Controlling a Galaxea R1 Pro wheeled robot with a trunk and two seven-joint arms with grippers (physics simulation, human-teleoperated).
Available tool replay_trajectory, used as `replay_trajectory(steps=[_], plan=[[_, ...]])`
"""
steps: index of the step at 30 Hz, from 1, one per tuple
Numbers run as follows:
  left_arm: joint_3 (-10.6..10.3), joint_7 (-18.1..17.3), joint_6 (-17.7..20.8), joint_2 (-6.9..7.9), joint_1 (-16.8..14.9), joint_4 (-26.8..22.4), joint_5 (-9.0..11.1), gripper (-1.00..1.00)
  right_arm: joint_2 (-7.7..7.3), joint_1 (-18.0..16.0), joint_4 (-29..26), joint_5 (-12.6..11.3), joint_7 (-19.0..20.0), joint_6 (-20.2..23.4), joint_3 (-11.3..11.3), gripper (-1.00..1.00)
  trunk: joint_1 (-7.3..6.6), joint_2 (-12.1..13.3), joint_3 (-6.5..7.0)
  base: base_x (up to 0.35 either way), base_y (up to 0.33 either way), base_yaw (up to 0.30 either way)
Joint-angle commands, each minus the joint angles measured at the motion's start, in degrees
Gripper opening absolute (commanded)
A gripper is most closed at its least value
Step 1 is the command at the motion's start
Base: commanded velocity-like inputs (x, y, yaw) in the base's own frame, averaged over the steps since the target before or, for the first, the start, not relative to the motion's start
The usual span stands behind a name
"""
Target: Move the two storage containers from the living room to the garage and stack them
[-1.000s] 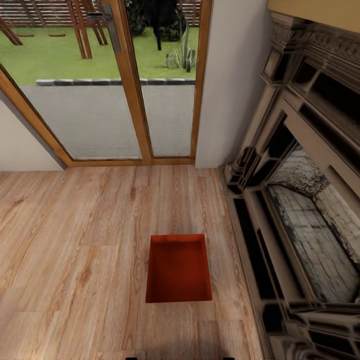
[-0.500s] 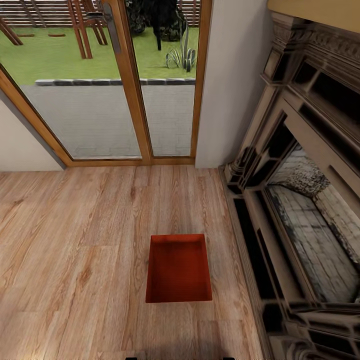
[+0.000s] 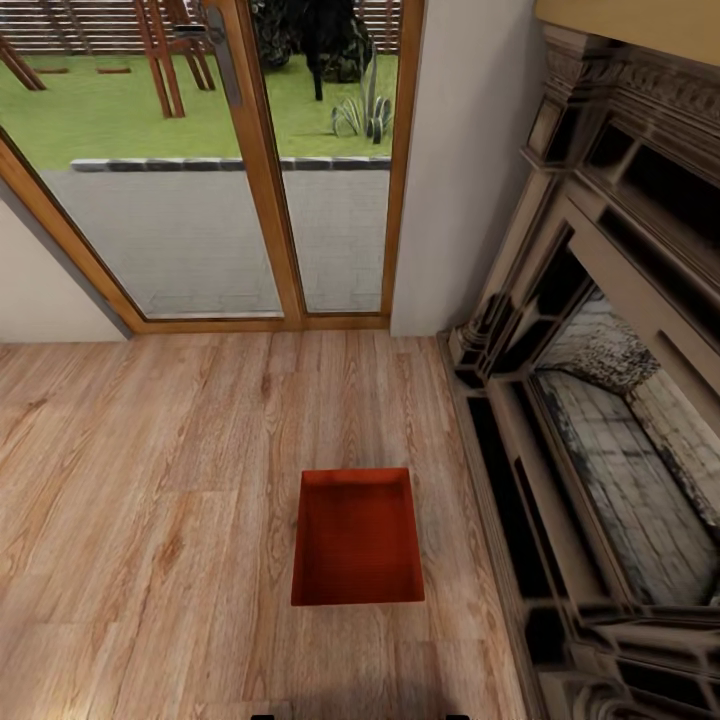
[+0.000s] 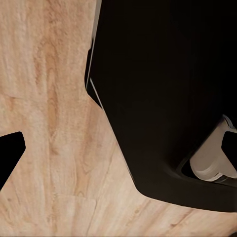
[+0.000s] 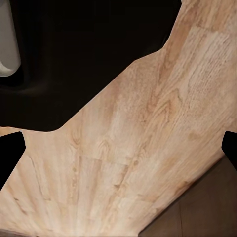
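Observation:
One storage container point(image 3: 356, 540), a plain red-orange open-top bin, sits empty on the light wood plank floor point(image 3: 150, 520) of the living room, straight ahead of me in the head view and just left of the fireplace. My right gripper point(image 5: 118, 158) hangs low over the planks with its two dark fingertips point(image 5: 10, 158) wide apart and nothing between them. In the left wrist view, my left gripper point(image 4: 118, 158) also points down at the planks. One dark fingertip point(image 4: 10, 155) shows at the left frame edge, and the other at the right edge against a pale part of my base.
An ornate dark fireplace point(image 3: 600, 430) runs along the right side, close to the bin. Glass patio doors in wood frames point(image 3: 265, 180) stand ahead, with a white wall section point(image 3: 455, 170) between them and the fireplace. Open planks stretch to the left.

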Motion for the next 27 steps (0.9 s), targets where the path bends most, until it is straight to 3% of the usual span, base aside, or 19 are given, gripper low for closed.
replay_trajectory(steps=[1, 18, 27], plan=[[-0.4, -0.2, -0.2, 0.0, 0.0, 0.1, 0.5, 1.0, -0.02, -0.1, 0.2, 0.2, 0.1, -0.3, 0.2, 1.0, 0.0, 0.0, -0.03, 0.0, 0.0, 0.0], [-0.2, 0.2, 0.1, -0.91, 0.0, 0.1, 1.8, 1.0, 0.04, -0.1, 0.2, 0.1, 0.2, 0.5, 0.1, 1.0, 0.0, 0.0, -0.03, 0.0, 0.0, 0.0], [-0.3, 0.2, 0.1, -0.94, 0.0, 0.1, 1.9, 1.0, 0.58, -0.1, 0.2, 0.1, 0.1, 0.5, 0.1, 1.0, 1.98, -3.6, -1.65, 0.0, 0.0, 0.0]])
